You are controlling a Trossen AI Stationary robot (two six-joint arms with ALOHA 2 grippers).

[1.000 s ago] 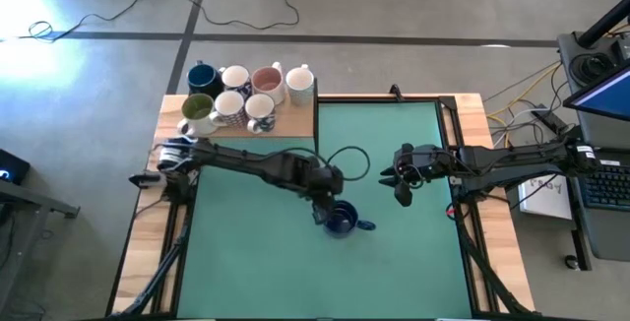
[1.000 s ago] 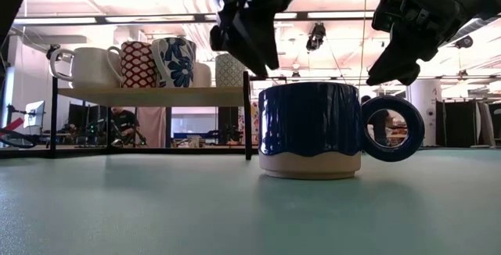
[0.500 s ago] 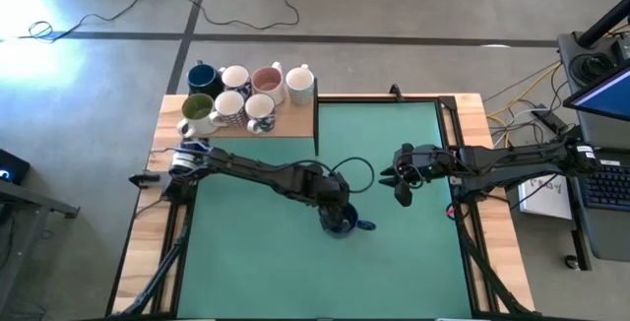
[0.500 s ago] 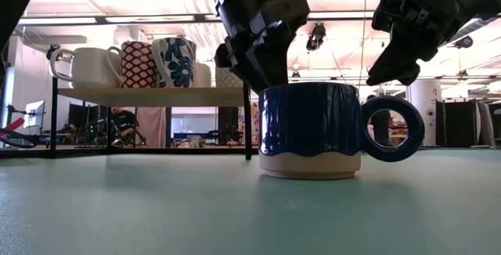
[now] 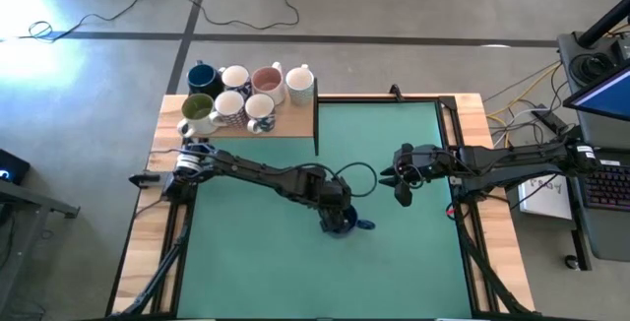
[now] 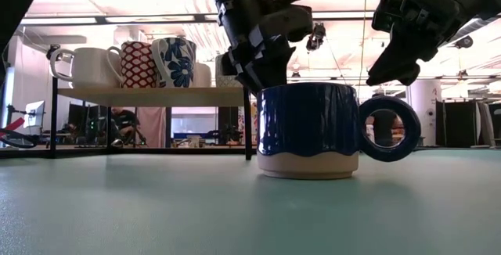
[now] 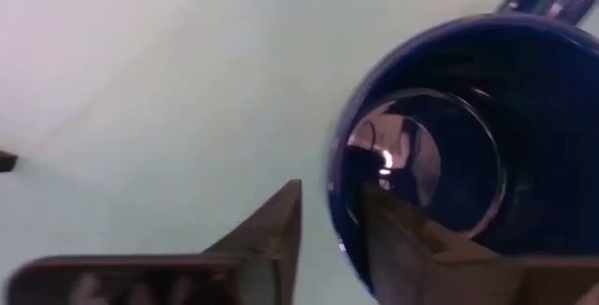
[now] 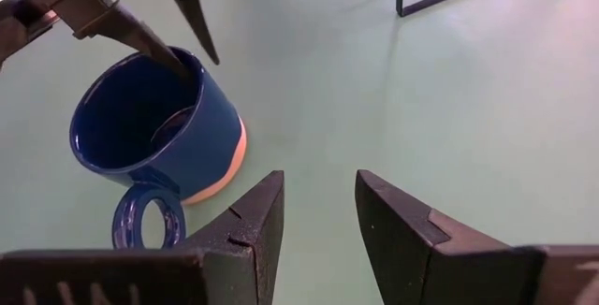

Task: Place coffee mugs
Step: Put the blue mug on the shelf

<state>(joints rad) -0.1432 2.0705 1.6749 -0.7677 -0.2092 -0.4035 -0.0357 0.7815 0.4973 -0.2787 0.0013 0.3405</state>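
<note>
A dark blue mug (image 5: 342,223) stands mid-table. The left gripper (image 8: 178,48) straddles its rim, one finger inside, one outside (closing in to pinch the wall). The right gripper (image 5: 399,185) hovers nearby, spread, empty.

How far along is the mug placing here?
Done: seven mugs stand on the wooden shelf at the table's back left corner. In hand: the left gripper straddles the rim of the dark blue mug on the green mat, one finger inside, one outside. Left: lifting and shelving that mug. The right gripper waits, open, nearby.
</note>
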